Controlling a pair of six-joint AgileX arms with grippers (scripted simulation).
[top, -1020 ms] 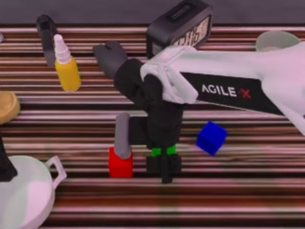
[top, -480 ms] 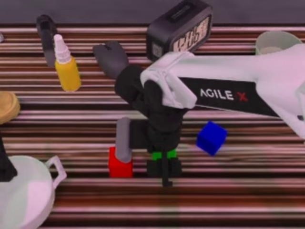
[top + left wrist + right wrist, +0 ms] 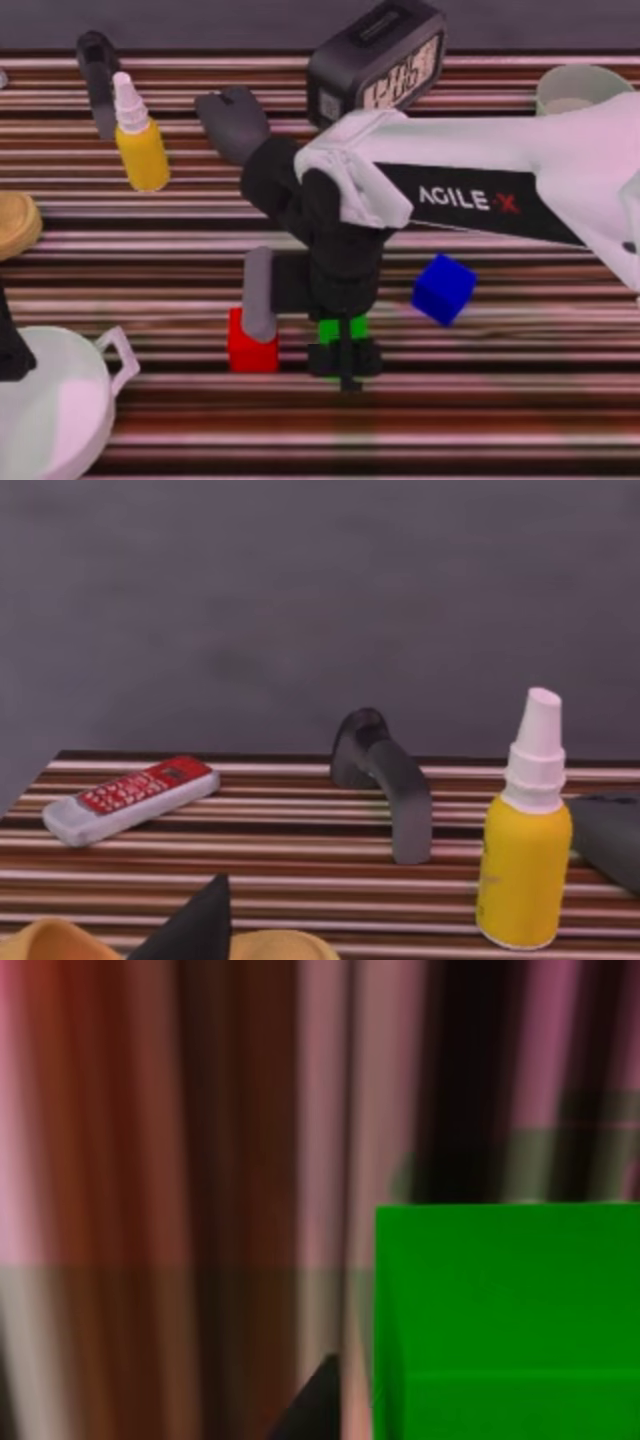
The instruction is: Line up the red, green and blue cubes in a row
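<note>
Seen from above, the right gripper [image 3: 344,352] points down at the striped surface [image 3: 480,400], its fingers open at the green cube [image 3: 343,327]. The red cube [image 3: 251,345] sits just left of it, the blue cube [image 3: 443,288] to its right. The left arm is parked at the left edge.

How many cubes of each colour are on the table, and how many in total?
Red cube: 1
Green cube: 1, under the right tool
Blue cube: 1
Total: 3 cubes
</note>
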